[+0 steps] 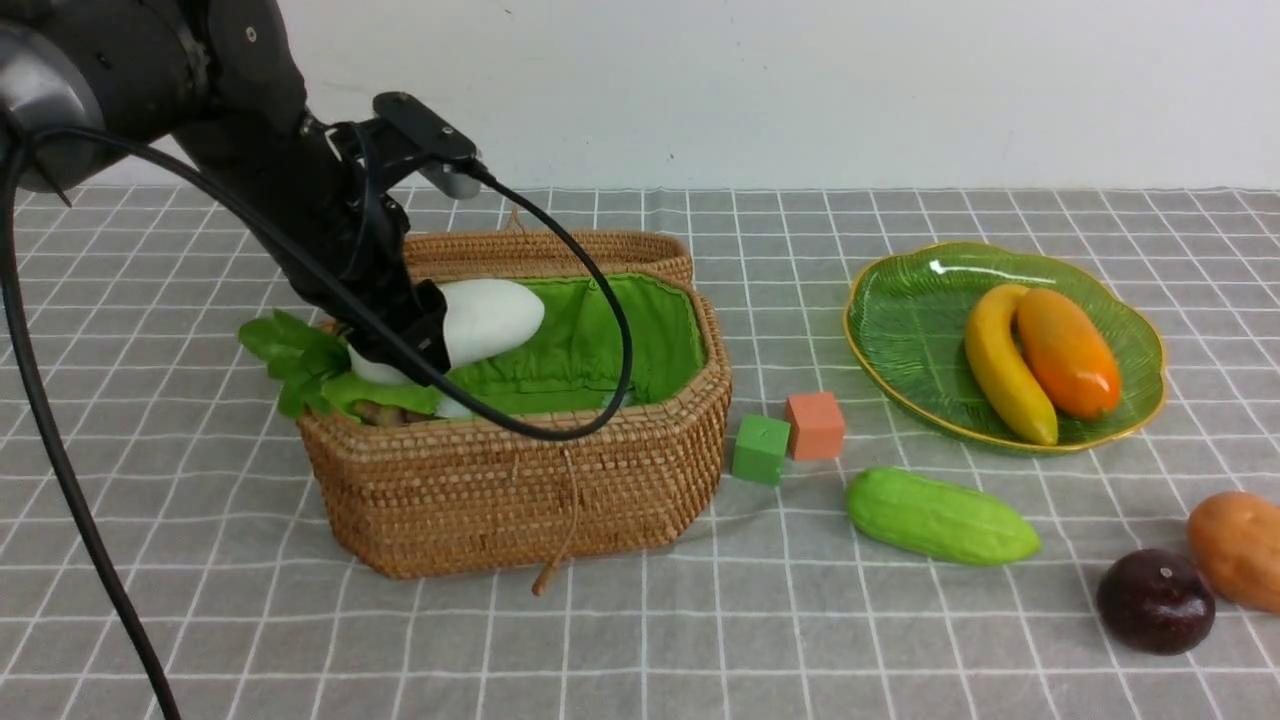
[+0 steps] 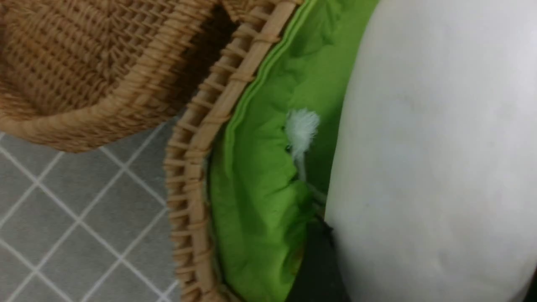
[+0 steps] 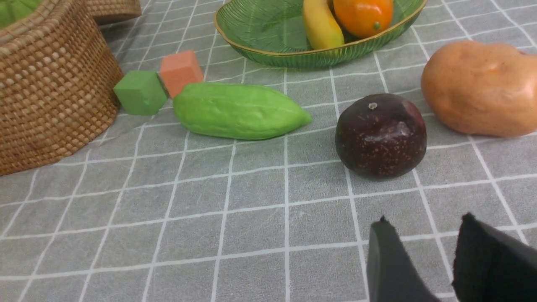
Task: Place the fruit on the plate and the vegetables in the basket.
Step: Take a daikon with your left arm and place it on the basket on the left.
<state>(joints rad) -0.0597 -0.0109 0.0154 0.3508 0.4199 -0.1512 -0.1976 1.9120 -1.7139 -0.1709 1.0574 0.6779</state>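
My left gripper (image 1: 428, 335) is shut on the white radish (image 1: 492, 316), which is tilted over the open wicker basket (image 1: 520, 490). The radish's green leaves (image 1: 295, 358) hang over the basket's left end. In the left wrist view the radish (image 2: 432, 167) lies close above the green lining (image 2: 260, 188). The banana (image 1: 1003, 365) and mango (image 1: 1067, 352) lie on the green plate (image 1: 900, 300). The cucumber (image 1: 940, 517), potato (image 1: 1240, 548) and dark round fruit (image 1: 1155, 600) lie on the cloth. My right gripper (image 3: 423, 226) is open and empty, a little short of the dark fruit (image 3: 381, 135). The eggplant is not visible.
A green cube (image 1: 761, 449) and an orange cube (image 1: 815, 425) sit between basket and cucumber. The basket's lid (image 1: 560, 250) lies behind it. The left arm's cable (image 1: 560, 430) loops over the basket's opening. A grey checked cloth covers the table.
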